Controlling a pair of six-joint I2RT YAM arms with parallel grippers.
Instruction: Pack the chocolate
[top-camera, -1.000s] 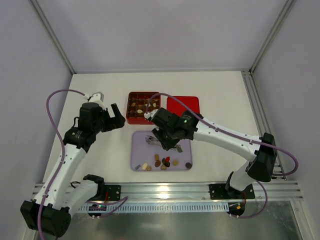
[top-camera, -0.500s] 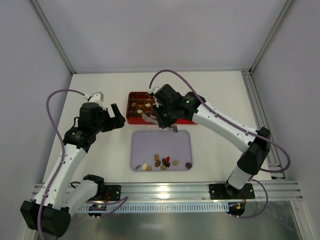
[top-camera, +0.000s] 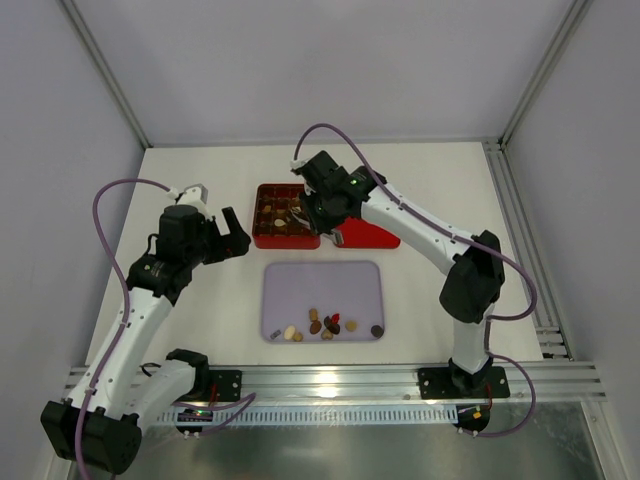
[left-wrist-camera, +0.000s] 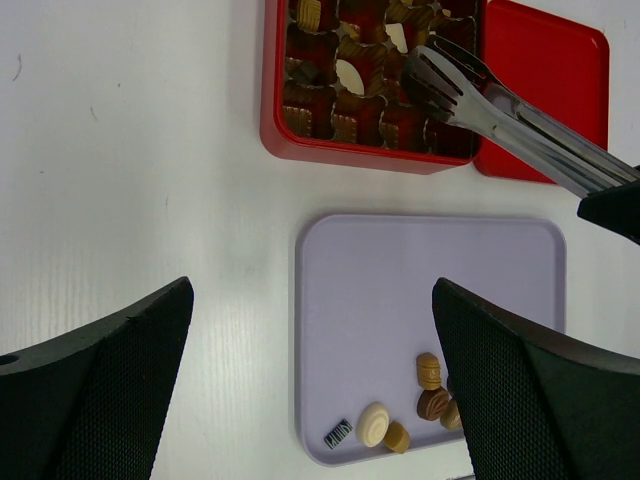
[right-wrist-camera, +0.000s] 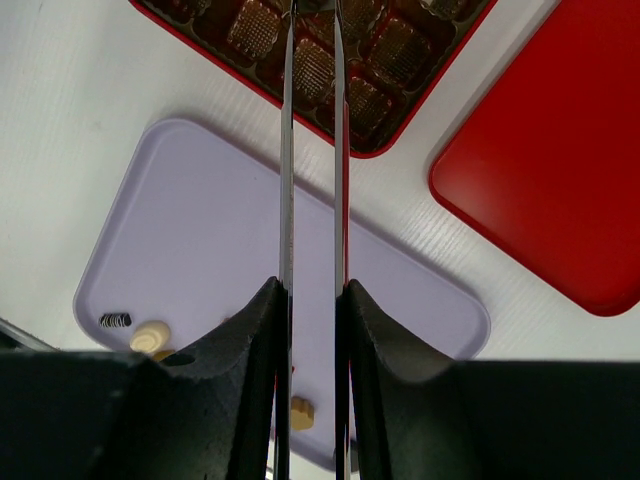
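Right gripper (right-wrist-camera: 310, 292): clenched on tongs (left-wrist-camera: 505, 103), tips over red box (top-camera: 268, 240); load unclear.
Left gripper (top-camera: 237, 231): released, worktop (top-camera: 200, 180) left.
Chocolate (top-camera: 326, 325): loose along lilac tray (top-camera: 340, 282) near edge, nearward of tongs' tips; rest boxed.

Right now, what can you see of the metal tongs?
The metal tongs are silvery, shiny steel: two long thin arms ending in flat, slotted, fork-like tips. The right tool is shut on the arms, which run nearly parallel, close together, out from between its fingers. The tongs slant down toward the red box, with the tips over its compartments on the side nearest the loose red lid. The tips are nearly closed. Whether they hold a chocolate or touch the box cannot be told.
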